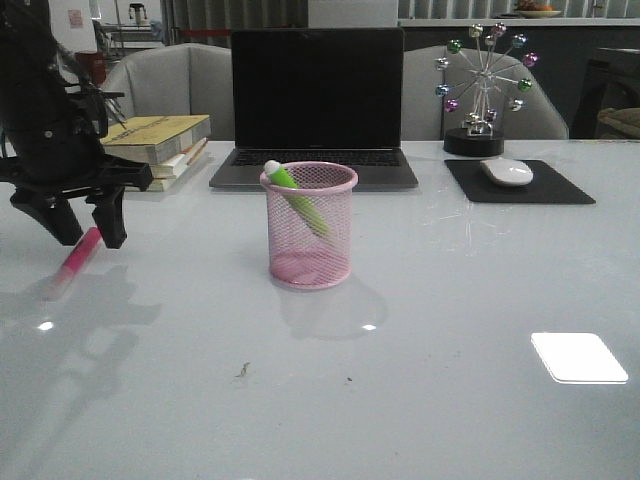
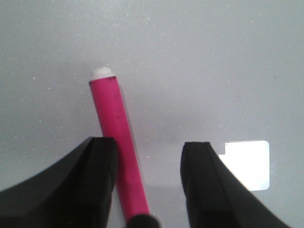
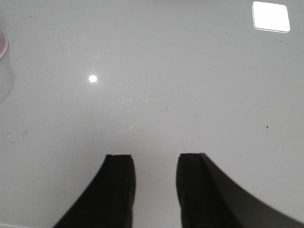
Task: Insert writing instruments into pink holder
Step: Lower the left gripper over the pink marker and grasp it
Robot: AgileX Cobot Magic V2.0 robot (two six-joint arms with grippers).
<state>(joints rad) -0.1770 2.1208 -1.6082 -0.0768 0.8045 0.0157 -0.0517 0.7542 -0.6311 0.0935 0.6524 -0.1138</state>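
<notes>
We log the pink holder (image 1: 309, 226) upright on the white table (image 1: 420, 380), directly in front of the laptop (image 1: 317, 105). The green highlighter (image 1: 295, 195) leans inside it, pale cap up at the rim on the holder's left side.

Well left of the holder, the left gripper (image 1: 84, 224) hangs low with its jaws spread, straddling the pink highlighter (image 1: 77, 258), which lies on the table. The front view alone does not tell us how the marker sits in the gap. The left wrist view settles this: the pink highlighter (image 2: 118, 142) lies between the fingers (image 2: 97, 175), close against one and well clear of the other. Whether it touches the near finger we cannot tell. Its pale end points away from the gripper (image 2: 147, 178).

The right arm does not appear in the front view. Only the right wrist view shows its gripper (image 3: 154, 183), jaws parted over bare table (image 3: 190, 85), with a sliver of the holder (image 3: 3, 45) at the frame edge.

The surface is glossy and reflects ceiling lights. Behind the holder: stacked books (image 1: 160, 145) beside the laptop on its left; on its right, a white mouse (image 1: 507, 172) on a black pad (image 1: 517, 183) and a ferris-wheel desk toy (image 1: 484, 85). Grey chairs (image 1: 170, 85) stand beyond.
</notes>
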